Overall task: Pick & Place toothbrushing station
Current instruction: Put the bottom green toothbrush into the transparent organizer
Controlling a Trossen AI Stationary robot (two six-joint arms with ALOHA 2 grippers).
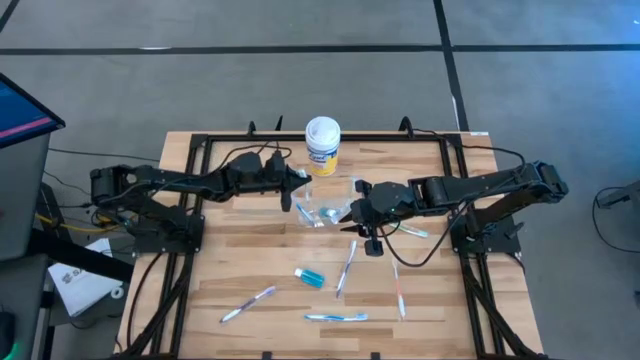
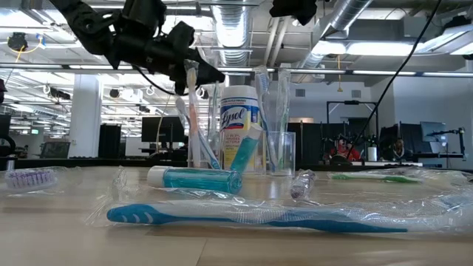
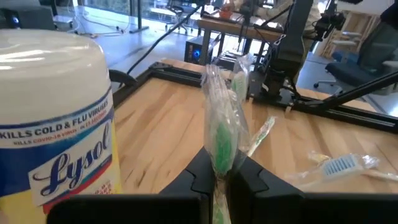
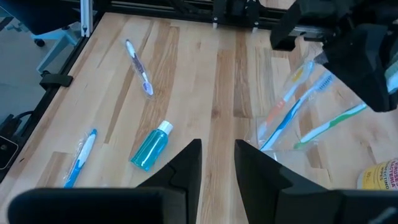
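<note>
A: Since each toothbrush is sealed in a loose clear wrapper, how would you list its handling?

B: Item: green wrapped toothbrush (image 3: 221,140). Light, stiff in the stem, slick and crinkly in the film. It stands upright, pinched between the closed fingers of the left gripper (image 3: 217,177), held above the table with its lower end in or over the plastic cup (image 1: 325,203). Best taken on the firm handle, not on slack wrapper, which I judge would slide.

A: And the cup?

B: Thin, see-through, light, probably easy to tip. Several brushes already lean in it. It sits near the table's middle, just in front of the yellow canister (image 1: 322,146).

A: The right gripper?

B: The right gripper (image 4: 217,165) hangs over bare wood just on the cup's far side from the left arm. Its fingers stand part open with nothing between them.

A: Loose stock?

B: One teal tube (image 1: 309,277), small and smooth, likely to roll. Toothbrushes lie flat and well apart toward the front: one blue brush (image 1: 336,317) near the front edge, one pink-tipped brush (image 1: 399,293) to its right.

A: Room to move?

B: Open wood in front. The black frame rail (image 1: 300,135) runs round the table edge, and the canister crowds the cup from behind.
</note>
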